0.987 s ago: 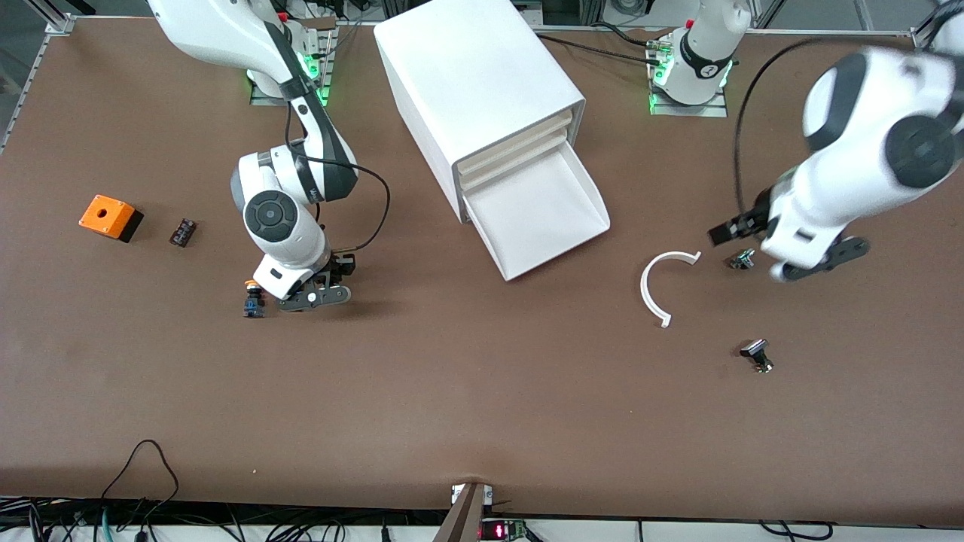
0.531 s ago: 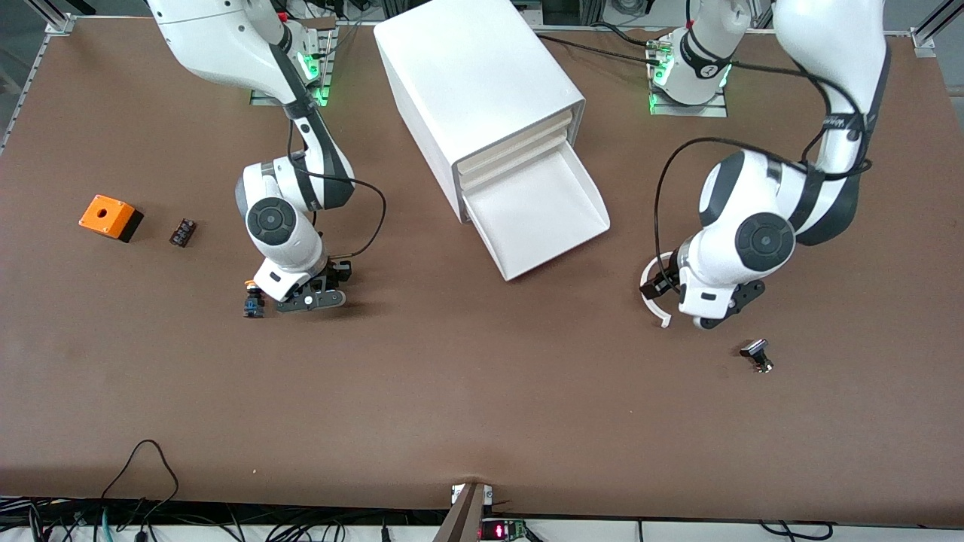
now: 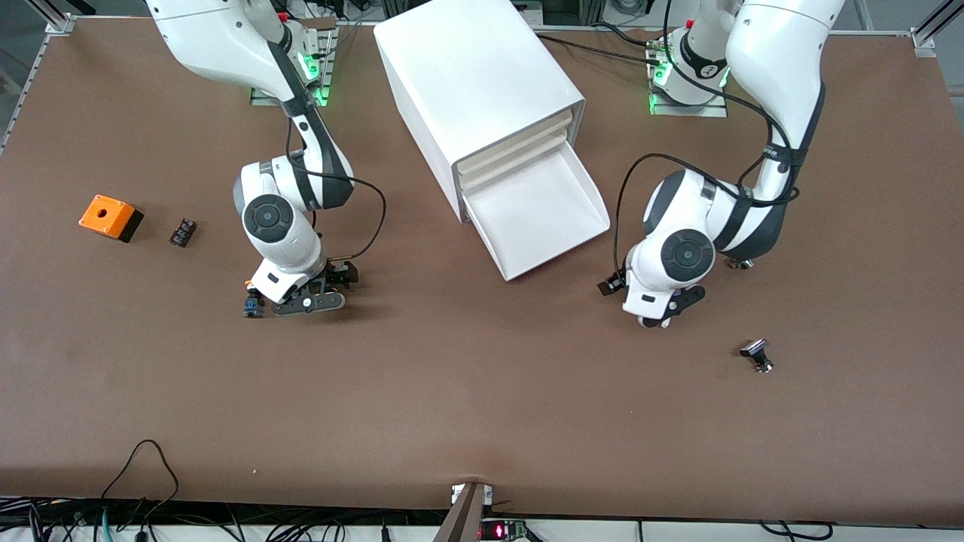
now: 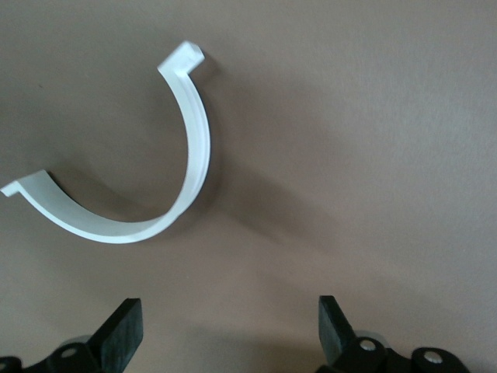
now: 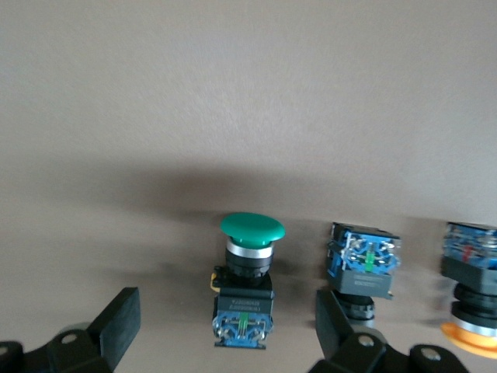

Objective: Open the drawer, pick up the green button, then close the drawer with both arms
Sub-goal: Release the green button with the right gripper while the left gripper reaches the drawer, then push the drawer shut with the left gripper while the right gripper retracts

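The lowest drawer [image 3: 539, 220] of the white cabinet [image 3: 474, 75] is pulled out and looks empty. My right gripper [image 3: 305, 298] is low over the table toward the right arm's end. In the right wrist view it [image 5: 227, 309] is open, and the green-capped button [image 5: 247, 278] lies between its fingers, untouched. In the front view that button is hidden under the hand. My left gripper [image 3: 654, 307] is low over the table beside the open drawer. It [image 4: 229, 312] is open and empty over the white curved strip.
A blue-bodied button [image 5: 364, 264] and an orange-yellow-capped one [image 5: 470, 299] lie beside the green one. A white curved strip [image 4: 147, 194] lies by the left gripper. An orange box [image 3: 109, 217], a small dark block [image 3: 183, 232] and a black part [image 3: 756, 354] also lie on the table.
The left arm swung in from the left arm's end of the table toward the open drawer and now covers the white curved strip. The right gripper shifted only slightly.
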`<state>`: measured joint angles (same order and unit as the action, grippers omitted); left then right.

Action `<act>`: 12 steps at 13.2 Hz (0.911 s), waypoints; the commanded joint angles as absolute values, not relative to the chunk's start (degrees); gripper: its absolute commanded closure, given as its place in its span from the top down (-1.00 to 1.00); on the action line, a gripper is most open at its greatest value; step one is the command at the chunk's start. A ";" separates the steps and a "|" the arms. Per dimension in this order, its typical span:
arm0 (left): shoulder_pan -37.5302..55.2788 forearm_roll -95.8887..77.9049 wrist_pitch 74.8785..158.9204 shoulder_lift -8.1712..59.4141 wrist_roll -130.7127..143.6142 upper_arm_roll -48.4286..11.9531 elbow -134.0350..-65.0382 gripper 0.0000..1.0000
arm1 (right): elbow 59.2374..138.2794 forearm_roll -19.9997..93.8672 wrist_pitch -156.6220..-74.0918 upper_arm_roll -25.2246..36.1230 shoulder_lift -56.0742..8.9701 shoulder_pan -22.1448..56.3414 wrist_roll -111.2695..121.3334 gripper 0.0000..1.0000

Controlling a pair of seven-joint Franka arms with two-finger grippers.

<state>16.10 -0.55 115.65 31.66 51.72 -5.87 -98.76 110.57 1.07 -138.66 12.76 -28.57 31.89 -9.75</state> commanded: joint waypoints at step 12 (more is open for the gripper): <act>17.32 -5.79 126.30 33.14 51.68 -12.03 -104.32 0.99 | 101.71 2.02 -104.80 20.82 -3.96 28.48 -3.95 1.00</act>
